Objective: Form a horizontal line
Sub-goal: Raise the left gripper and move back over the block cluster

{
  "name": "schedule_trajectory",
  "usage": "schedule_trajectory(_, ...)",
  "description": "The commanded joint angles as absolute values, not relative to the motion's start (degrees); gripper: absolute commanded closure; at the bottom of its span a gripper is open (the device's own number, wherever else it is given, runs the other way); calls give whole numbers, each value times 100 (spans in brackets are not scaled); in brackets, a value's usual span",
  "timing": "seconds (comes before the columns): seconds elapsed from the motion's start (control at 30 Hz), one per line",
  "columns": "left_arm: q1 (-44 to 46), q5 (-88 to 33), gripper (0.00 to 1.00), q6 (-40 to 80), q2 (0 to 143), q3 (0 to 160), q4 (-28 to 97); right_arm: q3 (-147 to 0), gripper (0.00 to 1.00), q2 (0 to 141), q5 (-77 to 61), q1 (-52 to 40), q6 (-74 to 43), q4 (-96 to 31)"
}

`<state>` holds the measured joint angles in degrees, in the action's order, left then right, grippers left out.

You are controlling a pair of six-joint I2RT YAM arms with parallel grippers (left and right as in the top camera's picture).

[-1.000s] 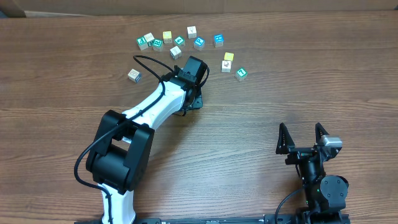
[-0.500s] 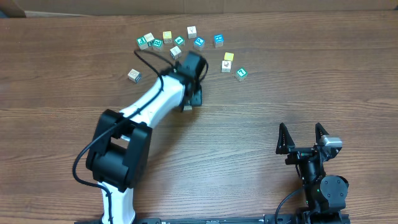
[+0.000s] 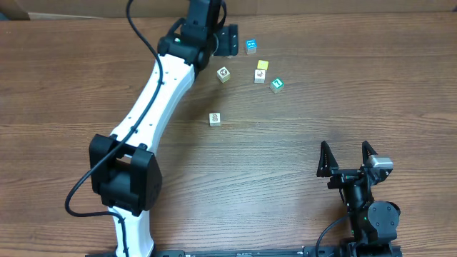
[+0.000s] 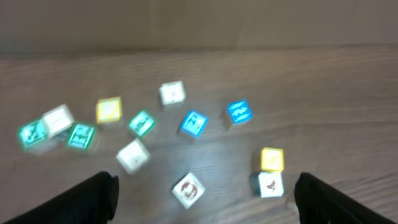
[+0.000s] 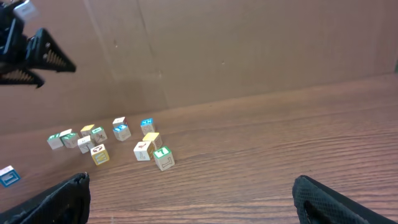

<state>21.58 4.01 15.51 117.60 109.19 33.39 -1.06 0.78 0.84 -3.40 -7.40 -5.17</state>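
A horizontal line shows at the table's far edge; the small picture cubes lie scattered at the far side of the table. My left gripper (image 3: 223, 40) hangs open over that cluster with nothing between its fingers (image 4: 93, 200). Just ahead of it in the left wrist view are a white cube with a red print (image 4: 188, 190), a yellow cube (image 4: 272, 158) and a blue cube (image 4: 193, 123). One white cube (image 3: 214, 119) sits alone nearer the middle of the table. My right gripper (image 3: 350, 158) rests open near the front right, far from every cube.
The left arm (image 3: 161, 86) stretches diagonally across the table and hides part of the cluster. A green cube (image 3: 277, 85) and a white cube with a red print (image 3: 260, 76) lie right of it. A brown wall backs the table's far edge.
My left gripper opened, left one white cube alone mid-table, and swung away to the far cluster. The right arm has not moved.
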Motion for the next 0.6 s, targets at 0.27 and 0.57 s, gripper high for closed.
schedule_trajectory(0.27,2099,290,23,285,13100,10842,3041,-47,0,16,73,-314,-698,-480)
schedule_trajectory(0.57,2051,172,29,121,13340,10842,3057,-47,0,16,73,-314,-698,-482)
